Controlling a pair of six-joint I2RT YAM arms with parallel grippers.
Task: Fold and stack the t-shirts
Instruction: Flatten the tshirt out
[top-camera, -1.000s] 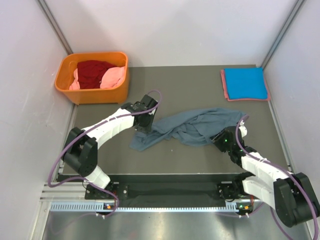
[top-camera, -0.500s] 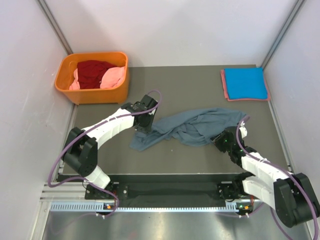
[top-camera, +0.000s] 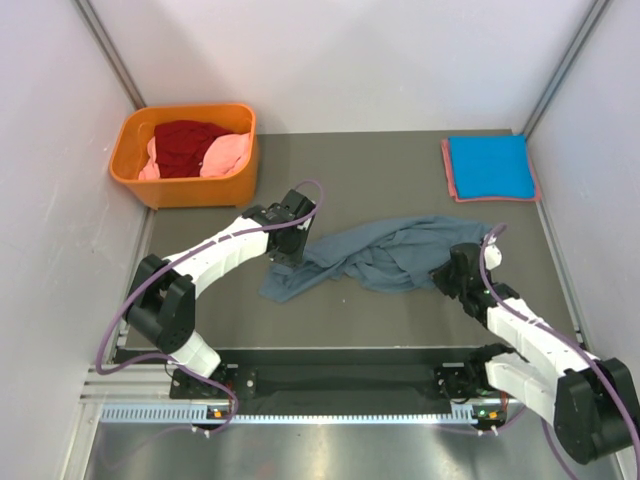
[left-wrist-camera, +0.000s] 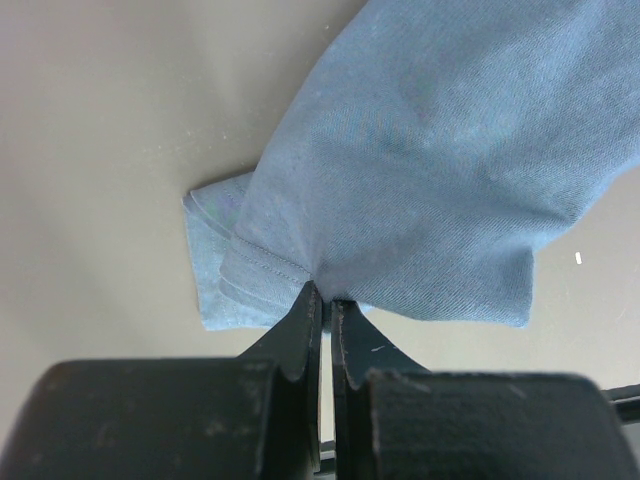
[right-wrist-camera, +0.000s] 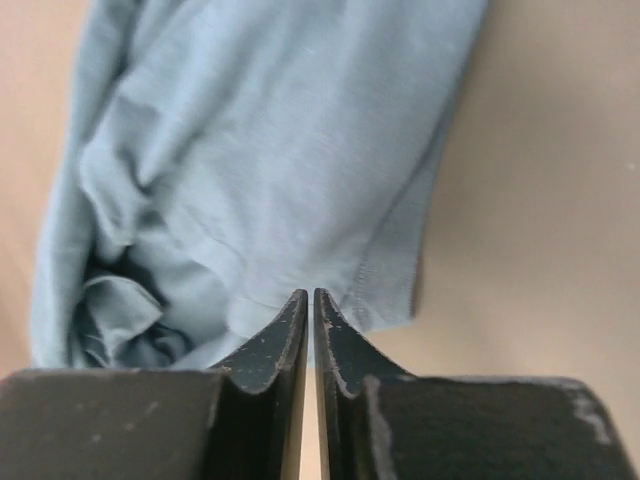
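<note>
The large slate grey-blue t-shirt (top-camera: 390, 252) lies crumpled across the middle of the table. My left gripper (top-camera: 287, 255) is at the shirt's left end, shut on a pinch of its cloth (left-wrist-camera: 430, 150) beside a stitched hem; its jaws (left-wrist-camera: 327, 295) meet in the fold. My right gripper (top-camera: 443, 278) is at the shirt's near right edge with its jaws (right-wrist-camera: 312, 297) shut. Its tips hover just above the hem of the flat cloth (right-wrist-camera: 260, 150), and no cloth shows drawn between them. A folded bright blue t-shirt (top-camera: 488, 165) lies on a salmon-red one (top-camera: 450, 178) at the far right.
An orange plastic basket (top-camera: 180, 190) stands at the far left, holding a dark red shirt (top-camera: 185, 145) and pink ones (top-camera: 226, 155). White walls close in both sides and the back. Purple cables loop off both arms.
My right gripper has moved slightly away from me and up at the shirt's edge. The left arm and the shirt have stayed about the same.
</note>
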